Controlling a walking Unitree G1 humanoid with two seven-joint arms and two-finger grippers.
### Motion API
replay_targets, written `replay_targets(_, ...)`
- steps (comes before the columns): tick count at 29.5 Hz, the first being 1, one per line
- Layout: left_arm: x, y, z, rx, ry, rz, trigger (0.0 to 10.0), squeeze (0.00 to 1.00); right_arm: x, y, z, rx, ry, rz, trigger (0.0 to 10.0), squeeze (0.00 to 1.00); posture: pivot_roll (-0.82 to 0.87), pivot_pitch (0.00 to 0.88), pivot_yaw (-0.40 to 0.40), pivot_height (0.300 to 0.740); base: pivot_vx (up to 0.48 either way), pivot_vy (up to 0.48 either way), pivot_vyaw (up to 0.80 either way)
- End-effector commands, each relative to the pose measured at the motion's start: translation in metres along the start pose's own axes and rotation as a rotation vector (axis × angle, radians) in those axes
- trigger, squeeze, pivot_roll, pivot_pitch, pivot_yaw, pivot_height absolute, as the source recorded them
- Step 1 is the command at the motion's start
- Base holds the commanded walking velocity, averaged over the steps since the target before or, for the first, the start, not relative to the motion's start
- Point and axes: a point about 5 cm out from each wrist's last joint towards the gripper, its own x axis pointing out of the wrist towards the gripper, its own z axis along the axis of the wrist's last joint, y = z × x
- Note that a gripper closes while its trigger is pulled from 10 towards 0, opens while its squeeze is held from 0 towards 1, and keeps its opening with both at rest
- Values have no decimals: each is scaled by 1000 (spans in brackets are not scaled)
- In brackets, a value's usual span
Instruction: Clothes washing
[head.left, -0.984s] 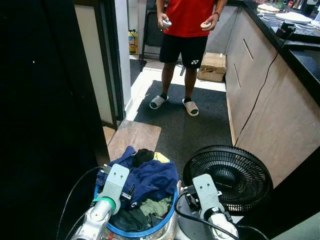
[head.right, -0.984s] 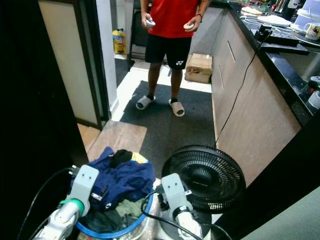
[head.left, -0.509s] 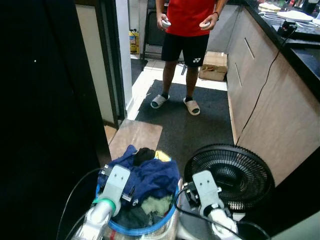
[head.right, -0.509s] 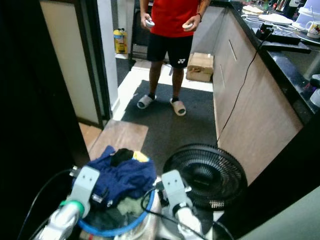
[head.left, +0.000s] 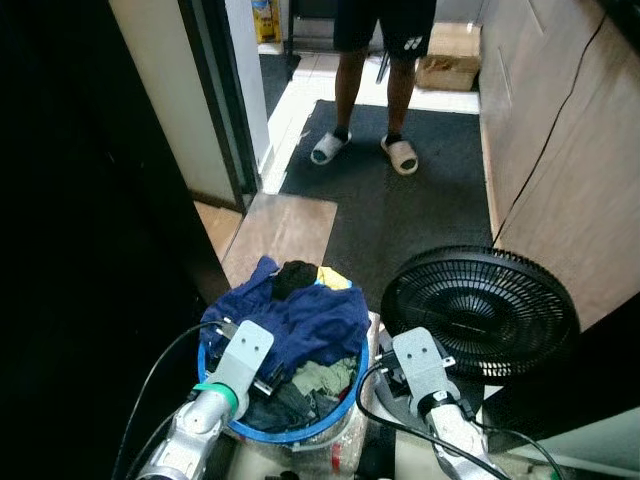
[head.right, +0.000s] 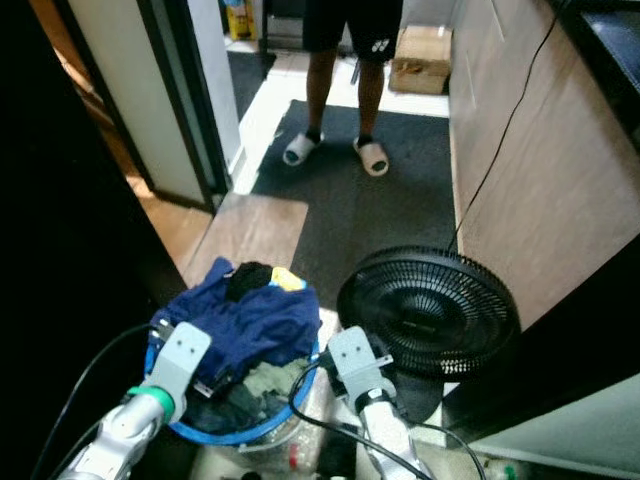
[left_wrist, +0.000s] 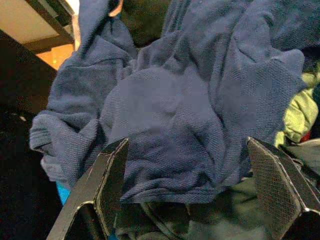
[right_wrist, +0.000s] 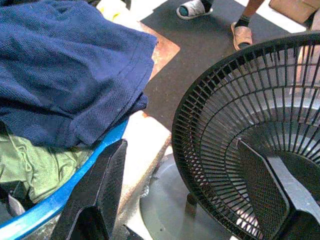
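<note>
Dark ribbed matting (head.left: 405, 215) runs ahead to one person's two sandalled feet (head.left: 365, 150), with one round black wire-grille fan (head.left: 480, 310) just right of one blue plastic basket (head.left: 300, 432) heaped with crumpled navy knit clothes (head.left: 300, 325). Left gripper (left_wrist: 192, 187) hovers splayed wide over that cloth; right gripper (right_wrist: 187, 192) reaches between basket and fan, fingers likewise wide apart, empty.

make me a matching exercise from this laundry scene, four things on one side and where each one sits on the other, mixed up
Things:
1. navy garment
2. black fan
3. cardboard box
4. left gripper

Places:
a. on the floor beside the person's feet, against the cabinets
b. open, just over the pile of clothes
c. heaped on top in the blue basket
d. on the floor to the right of the basket, in front of the right gripper

Pairs: 1-c, 2-d, 3-a, 4-b
</note>
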Motion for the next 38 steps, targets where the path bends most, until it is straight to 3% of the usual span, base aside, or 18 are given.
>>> replay_targets(1,-6,-3,-13,2,53,-20,10000,0,-7,6,-9,-5,32,17,10000,0,99,292,150,740,0,0,0)
replay_targets(8,-16,-4,-21,19,76,-38,10000,0,-17,9,-21,13,83,4,10000,0,114,331,167,740,0,0,0)
replay_targets(12,-23,-7,-24,30,95,-64,10000,0,-22,-1,-27,3,101,-24,10000,0,100,341,179,740,0,0,0)
replay_targets(15,-20,-8,-20,27,87,-71,10000,0,-18,-6,-23,-18,87,-24,10000,0,83,334,174,740,0,0,0)
replay_targets(17,-9,-12,-6,5,54,-74,10000,0,-1,-13,-7,-70,36,-2,10000,0,68,321,154,740,0,0,0)
replay_targets(20,-5,-15,0,-20,38,-57,10000,0,11,-12,5,-112,10,48,10000,0,78,309,96,740,0,0,0)
replay_targets(25,-5,-17,1,-38,35,-34,10000,0,18,-9,10,-140,1,92,10000,0,92,308,64,740,0,0,0)
replay_targets(29,-16,-19,-5,-74,49,15,10000,0,25,-6,15,-182,3,154,10000,0,128,318,17,740,0,0,0)
replay_targets(31,-30,-14,-19,-85,83,52,10000,0,26,-3,12,-198,34,184,10000,0,160,340,-1,740,0,0,0)
replay_targets(38,-52,-3,-31,-84,124,107,10000,0,22,-1,5,-199,62,211,10000,0,224,374,-2,740,0,0,0)
